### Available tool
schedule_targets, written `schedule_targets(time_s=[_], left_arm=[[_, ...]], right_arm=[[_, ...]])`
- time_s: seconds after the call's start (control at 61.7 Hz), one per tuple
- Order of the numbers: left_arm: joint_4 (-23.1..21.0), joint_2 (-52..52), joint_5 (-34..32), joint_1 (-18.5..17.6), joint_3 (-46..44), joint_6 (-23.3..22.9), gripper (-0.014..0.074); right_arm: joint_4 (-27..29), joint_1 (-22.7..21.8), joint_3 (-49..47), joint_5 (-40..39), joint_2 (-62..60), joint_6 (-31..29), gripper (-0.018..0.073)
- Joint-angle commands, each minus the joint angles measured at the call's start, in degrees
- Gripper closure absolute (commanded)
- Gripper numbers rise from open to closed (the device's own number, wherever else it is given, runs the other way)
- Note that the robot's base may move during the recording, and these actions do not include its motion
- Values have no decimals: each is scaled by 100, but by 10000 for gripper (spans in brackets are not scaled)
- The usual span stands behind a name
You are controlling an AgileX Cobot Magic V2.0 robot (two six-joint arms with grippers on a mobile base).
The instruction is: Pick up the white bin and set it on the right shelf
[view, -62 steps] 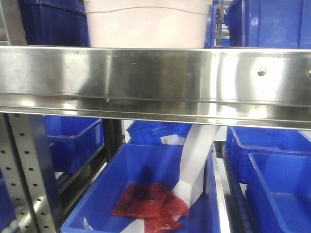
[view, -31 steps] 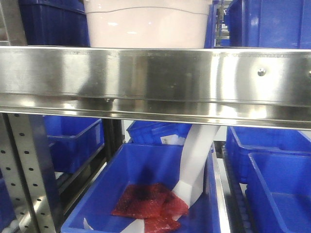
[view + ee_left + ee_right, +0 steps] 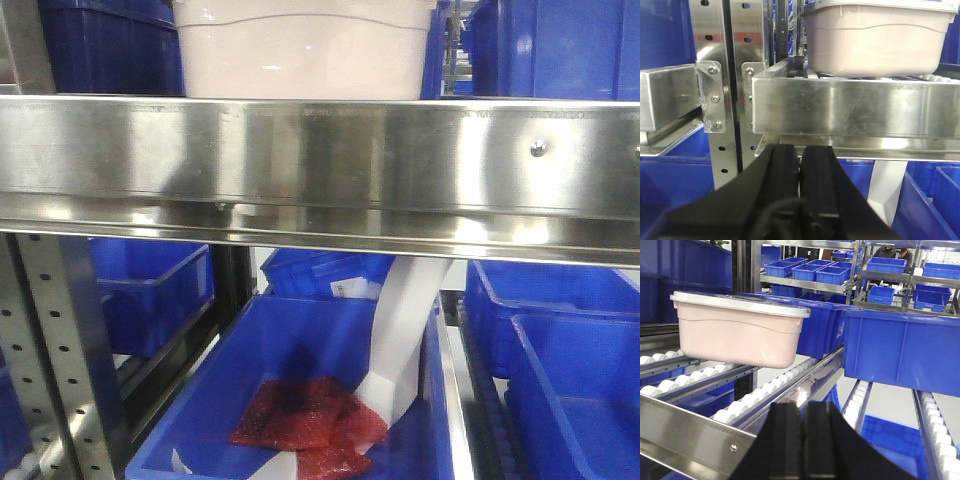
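White bin sits on roller lane of right shelf, blue crate beside. Left tool clenched, empty, below rail. Right tool clenched, empty.

Everything's lit bright and even, overhead by the look of it. Strong glare is thrown off the steel front rail, and the front view is sharp and clear. The left gripper is blurred up close.
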Motion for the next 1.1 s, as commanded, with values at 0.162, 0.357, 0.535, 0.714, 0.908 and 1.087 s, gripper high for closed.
schedule_targets(time_s=[0.162, 0.357, 0.535, 0.714, 0.908, 1.087], left_arm=[[-42, -60, -529, -46, 4, -22, 715], [-42, -60, -529, -46, 4, -22, 715], [-42, -60, -529, -46, 4, -22, 715], [-42, -60, -529, -46, 4, -22, 715], [-42, -60, -529, -46, 4, -22, 715], [-42, -60, -529, -46, 4, -22, 715]], right_arm=[[-483, -28, 171, -912, 75, 469, 491], [-3090, -28, 499, -1335, 75, 3098, 491], [-4225, -28, 1139, -1753, -92, 4351, 491], [-4207, -28, 1998, -2004, -949, 4351, 491], [-4176, -28, 2595, -2219, -1044, 4351, 491], [-4176, -28, 2580, -2193, -1044, 4351, 491]])
